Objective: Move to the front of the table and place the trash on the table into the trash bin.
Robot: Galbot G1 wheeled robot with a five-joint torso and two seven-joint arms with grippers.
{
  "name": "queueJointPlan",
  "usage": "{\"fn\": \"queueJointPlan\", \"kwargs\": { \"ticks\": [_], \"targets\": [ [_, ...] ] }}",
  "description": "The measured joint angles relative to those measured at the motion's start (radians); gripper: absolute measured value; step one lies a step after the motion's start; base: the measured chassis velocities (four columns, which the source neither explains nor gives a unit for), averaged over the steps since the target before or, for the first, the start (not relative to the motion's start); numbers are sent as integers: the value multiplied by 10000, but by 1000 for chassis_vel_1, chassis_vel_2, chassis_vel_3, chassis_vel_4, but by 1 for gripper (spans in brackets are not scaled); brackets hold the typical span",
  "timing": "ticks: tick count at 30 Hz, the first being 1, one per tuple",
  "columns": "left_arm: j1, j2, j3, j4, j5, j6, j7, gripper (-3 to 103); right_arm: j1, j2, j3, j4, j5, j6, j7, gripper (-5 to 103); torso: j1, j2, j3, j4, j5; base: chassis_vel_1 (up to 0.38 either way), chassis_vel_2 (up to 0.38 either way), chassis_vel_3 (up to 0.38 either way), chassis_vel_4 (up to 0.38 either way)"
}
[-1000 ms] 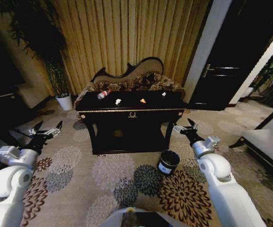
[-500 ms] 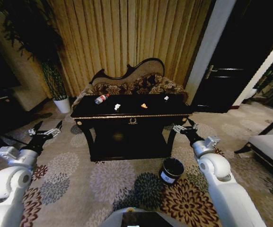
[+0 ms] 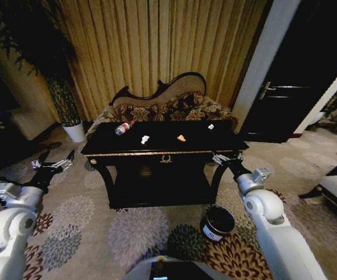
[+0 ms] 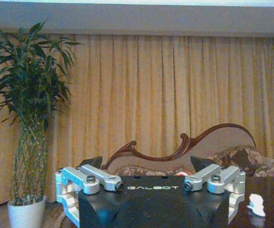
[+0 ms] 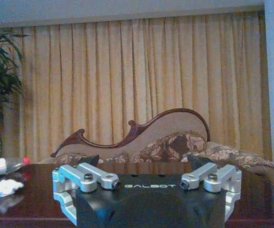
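Left gripper (image 3: pixel 52 164): lower left of the head frame, held out over the carpet, jaws spread wide, nothing between them. In the left wrist view (image 4: pixel 146 166) the open fingers frame the sofa back.

Right gripper (image 3: pixel 226 157): right of centre in the head frame, close to the table's right front corner, jaws likewise wide apart and empty. The right wrist view (image 5: pixel 144 161) looks level across the tabletop.

Table (image 3: pixel 162 153): centre of frame, black gloss, gold trim, patterned sofa (image 3: pixel 168 105) just behind it.

Trash, all lying on the tabletop:
- bottle (image 3: pixel 123 127), on its side, upper left part of the top; red cap seen at the left edge of the right wrist view (image 5: pixel 1 166).
- white scrap (image 3: pixel 145 139), near the middle; beside the bottle in the right wrist view (image 5: pixel 4 187).
- orange piece (image 3: pixel 181 138), right of centre.
- a further small white item (image 3: pixel 211 126) toward the right rear, too small to identify, possibly more litter.

Trash bin (image 3: pixel 218 222): on the floor, lower right of centre, before the table's right leg, beneath the right forearm.

Step in hand, as judged: closing on the table front. Best stopped square to the table with the bin kept clear of the base, near enough that both arms reach the top.
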Motion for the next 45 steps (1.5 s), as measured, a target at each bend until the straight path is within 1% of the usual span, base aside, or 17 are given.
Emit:
{"fn": "queueJointPlan", "kwargs": {
  "ticks": [6,8,9,11,12,13,15,16,17,18,20,25,28,37,41,42,45],
  "targets": [
    [-27,-15,13,-64,-6,121,-6,100,37,6,-58,-100,-13,28,0,100,0,0,0,-1,0,-180,169,174,-174],
    [-65,-37,13,-143,-47,422,-97,100,88,-5,-107,-204,-19,60,0,100,1,0,1,2,0,-170,160,172,-174],
    [-65,-37,13,-143,-47,422,-97,100,88,-5,-107,-204,-19,60,0,100,1,0,1,2,0,-180,151,173,-172],
    [-85,-52,-2,-253,-159,892,-254,100,121,-22,-134,-284,-21,78,0,100,0,0,0,2,-1,-186,176,200,-170],
    [-85,-52,-2,-253,-159,892,-254,100,121,-22,-134,-284,-21,78,0,100,0,0,0,2,-1,-192,176,204,-168],
    [-121,-60,-13,-372,-218,1356,-492,100,143,-32,-145,-345,-22,93,0,100,0,0,0,2,0,-159,182,177,-171],
    [-192,-72,-6,-419,-238,1580,-671,100,165,-32,-159,-426,-30,132,0,100,0,0,1,0,1,-160,161,171,-161],
    [-192,-72,-6,-419,-238,1580,-671,100,165,-32,-159,-426,-30,132,0,100,0,0,1,0,1,-160,161,164,-161],
    [-218,-74,-8,-466,-242,1772,-720,100,172,-29,-168,-479,-50,170,0,100,0,0,0,0,1,-164,159,179,-169],
    [-218,-74,-8,-466,-242,1772,-720,100,172,-29,-168,-479,-50,170,0,100,0,0,0,0,1,-164,159,179,-169],
    [-220,-73,-35,-541,-250,2057,-758,100,183,-22,-170,-527,-62,202,0,100,0,0,0,2,0,-179,161,167,-167],
    [-221,-98,-5,-552,-239,2064,-808,100,207,0,-176,-627,-151,238,0,100,1,0,1,0,0,-161,165,174,-165],
    [-207,-123,21,-556,-216,1845,-826,100,277,3,-179,-707,-157,226,0,100,7,-4,3,1,1,-107,118,115,-120],
    [-126,-189,23,-592,-178,1743,-791,100,556,-148,-269,-893,-90,64,0,100,-7,4,-4,1,0,-20,16,15,-25],
    [-128,-192,33,-631,-175,1721,-783,100,960,-280,-552,-1154,-8,-101,0,100,-8,3,-3,-1,0,0,0,0,0],
    [-126,-194,22,-661,-176,1721,-782,100,1333,-355,-809,-1380,83,-215,0,100,-5,2,0,-2,2,0,0,0,0],
    [-85,-198,-32,-704,-177,1722,-784,100,1888,-436,-1097,-1714,143,-303,0,100,2,0,1,2,-1,0,0,0,0]
  ]
}}
